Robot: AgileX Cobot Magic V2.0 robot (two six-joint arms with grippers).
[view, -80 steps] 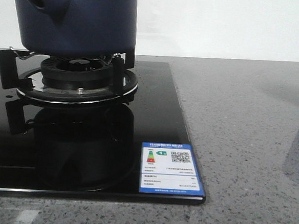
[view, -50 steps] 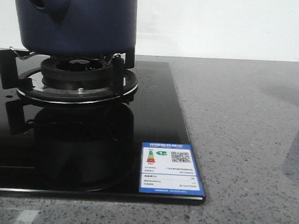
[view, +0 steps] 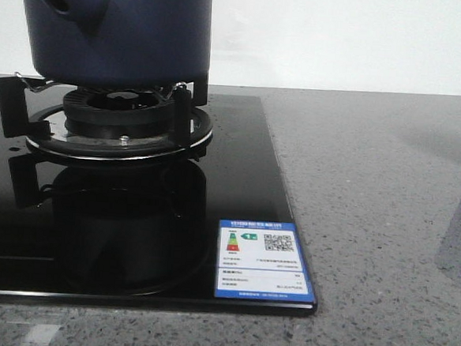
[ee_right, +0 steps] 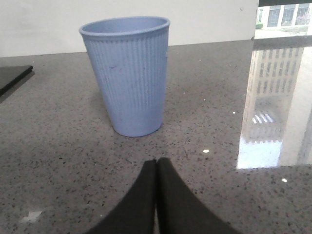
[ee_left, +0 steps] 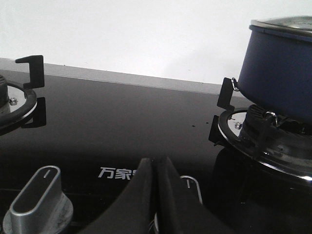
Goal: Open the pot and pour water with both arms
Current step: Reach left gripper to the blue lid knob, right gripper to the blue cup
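Pot (view: pixel 122 31) sits on the burner grate (view: pixel 115 121) near the cooktop's right edge (view: pixel 290 225). Left gripper (ee_left: pixel 155 168) and right gripper (ee_right: pixel 156 168) are both pinched closed, empty; ribbed cup (ee_right: pixel 127 73) stands on open counter (view: pixel 387 192).

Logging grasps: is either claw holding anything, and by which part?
Nothing is held. The left claw and right claw are both shut on nothing; the pot and cup stand untouched.

The table (view: pixel 371 199) is grey speckled stone. A glossy black glass hob (view: pixel 246 174) lies flat on it, a blue label (view: pixel 264 260) stuck at its corner. A light blue ribbed cup (ee_right: pixel 127 73) stands upright on the stone, just ahead of the right tool (ee_right: pixel 156 168).
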